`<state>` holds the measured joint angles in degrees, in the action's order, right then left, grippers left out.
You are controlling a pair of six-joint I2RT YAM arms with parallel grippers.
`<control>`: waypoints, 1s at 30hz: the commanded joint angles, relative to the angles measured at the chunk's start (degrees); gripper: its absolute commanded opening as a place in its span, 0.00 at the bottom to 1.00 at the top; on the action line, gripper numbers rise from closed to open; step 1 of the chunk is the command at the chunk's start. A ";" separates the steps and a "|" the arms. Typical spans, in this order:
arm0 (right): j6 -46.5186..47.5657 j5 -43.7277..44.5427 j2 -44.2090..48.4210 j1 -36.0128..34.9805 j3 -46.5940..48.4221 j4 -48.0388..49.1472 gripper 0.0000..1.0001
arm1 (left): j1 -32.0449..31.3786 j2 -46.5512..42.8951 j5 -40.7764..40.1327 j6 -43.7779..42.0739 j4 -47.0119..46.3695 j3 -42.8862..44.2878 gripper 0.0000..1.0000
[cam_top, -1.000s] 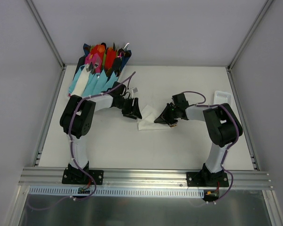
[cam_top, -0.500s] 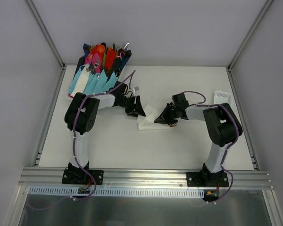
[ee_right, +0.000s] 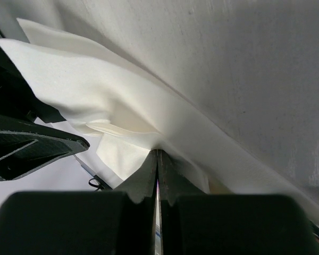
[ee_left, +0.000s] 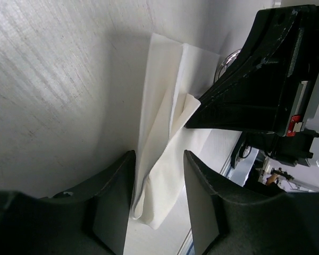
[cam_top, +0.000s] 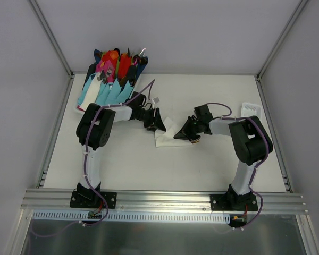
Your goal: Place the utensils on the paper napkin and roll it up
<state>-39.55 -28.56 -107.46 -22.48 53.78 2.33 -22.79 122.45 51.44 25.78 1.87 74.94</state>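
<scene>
left gripper point(ee_left: 158, 159) — fingers apart, straddling paper napkin point(ee_left: 162, 101) edge | right gripper point(ee_right: 157, 153) — fingers together, pinching its fold

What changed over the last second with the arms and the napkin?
The left gripper slid right toward the paper napkin and its jaws narrowed; they now straddle the napkin's folded edge, not yet closed on it. The right gripper stayed shut, pinching the napkin's other side. The napkin and the wrapped cutlery at the back did not move.
</scene>
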 commanded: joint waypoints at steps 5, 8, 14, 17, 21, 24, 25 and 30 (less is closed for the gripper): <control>4.22 10.71 -3.90 1.03 -1.66 -7.86 0.00 | -3.05 -1.34 1.47 -2.05 -0.46 1.27 0.40; 4.22 10.71 -3.81 1.12 -1.66 -7.86 0.00 | -3.93 -2.13 0.42 -3.28 -0.55 0.56 0.35; 4.39 10.72 -3.81 1.04 -1.48 -8.04 0.00 | -4.20 -3.97 -0.64 -5.04 -0.55 -0.67 0.20; 4.48 10.71 -3.98 1.04 -1.31 -8.13 0.00 | -4.11 -5.38 -1.60 -5.83 -0.99 -1.11 0.22; 4.57 10.71 -3.90 1.12 -1.48 -8.13 0.00 | -4.02 -5.56 -2.48 -5.57 -1.34 -0.23 0.41; 4.66 10.63 -3.81 1.04 -1.57 -8.13 0.00 | -4.02 -4.42 -2.66 -5.30 -1.34 1.44 0.43; 4.66 10.63 -3.72 1.12 -1.57 -8.13 0.00 | -4.02 -3.98 -2.31 -5.21 -1.34 2.22 0.43; 4.83 10.54 -3.81 1.04 -1.57 -8.13 0.00 | -3.93 -2.22 -2.48 -5.04 -1.34 4.42 0.43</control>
<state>-38.74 -28.60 -107.55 -22.46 54.06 1.91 -26.30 120.14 48.88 21.47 1.98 76.34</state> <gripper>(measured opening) 0.006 0.429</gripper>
